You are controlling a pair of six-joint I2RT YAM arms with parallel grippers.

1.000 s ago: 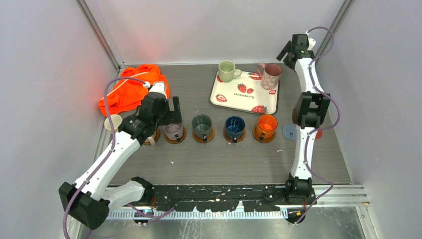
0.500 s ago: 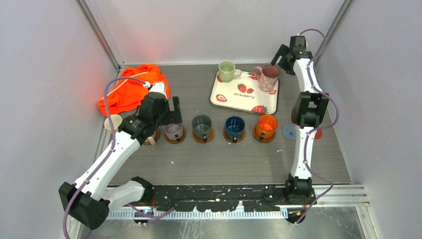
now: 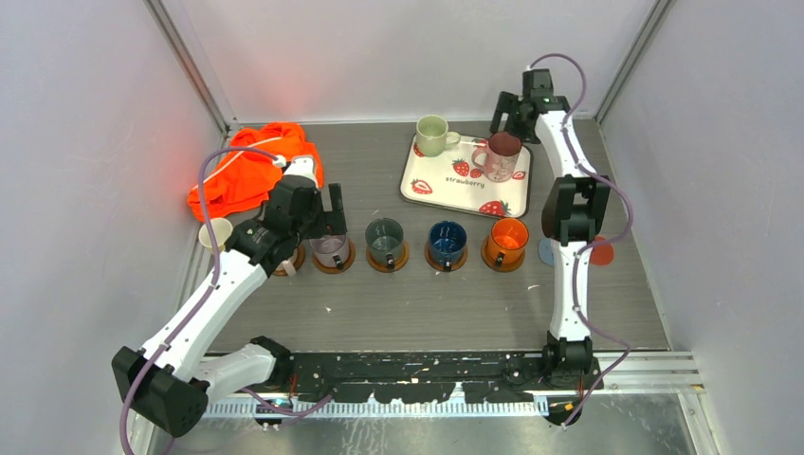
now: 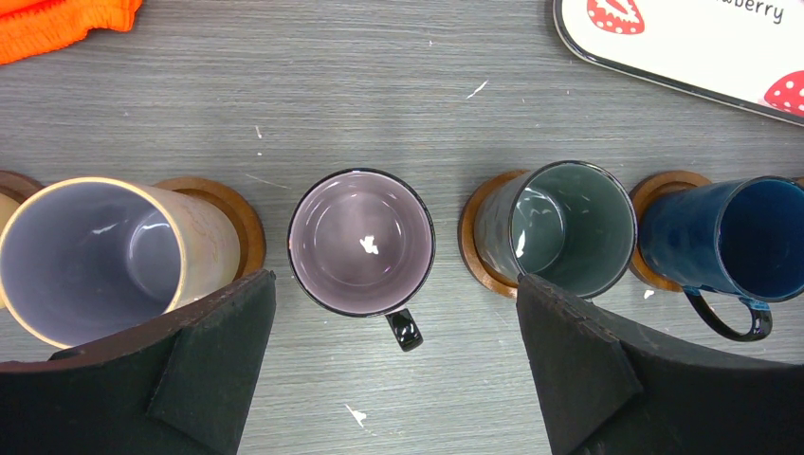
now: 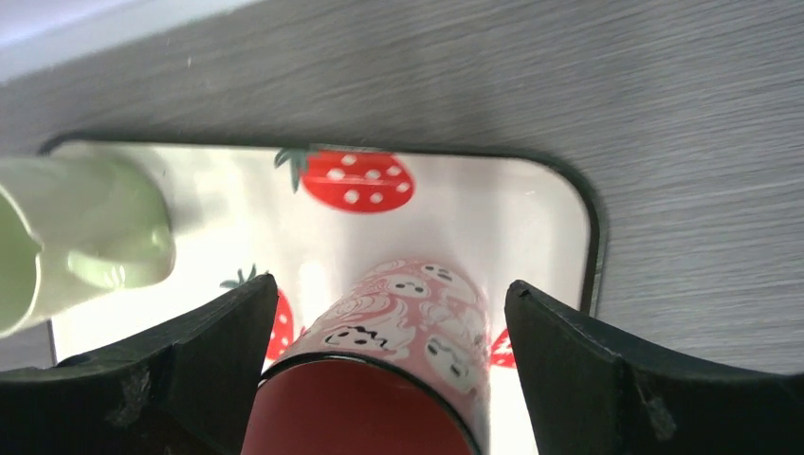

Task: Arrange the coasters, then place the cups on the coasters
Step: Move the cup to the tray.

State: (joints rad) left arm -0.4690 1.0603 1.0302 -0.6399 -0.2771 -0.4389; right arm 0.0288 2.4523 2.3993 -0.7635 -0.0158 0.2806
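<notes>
White tray (image 3: 446,194) with red berries, printed "strawberry". On it stand the speckled pink mug (image 5: 408,303) and pale green mug (image 3: 432,136). Right gripper (image 5: 391,286): jaws spread, straddling the pink one. Left gripper (image 4: 395,282): jaws wide, clear above lilac mug (image 4: 361,242) in the tabletop row on brown coasters (image 3: 388,263). Right arm partly hides blue coaster (image 3: 546,252). Orange cloth (image 3: 248,171) far left.

The right arm (image 3: 570,204) hides part of the light-blue coaster (image 3: 544,252). The pink cup (image 5: 408,303) is cut off below, the green cup (image 5: 85,227) blurred.
</notes>
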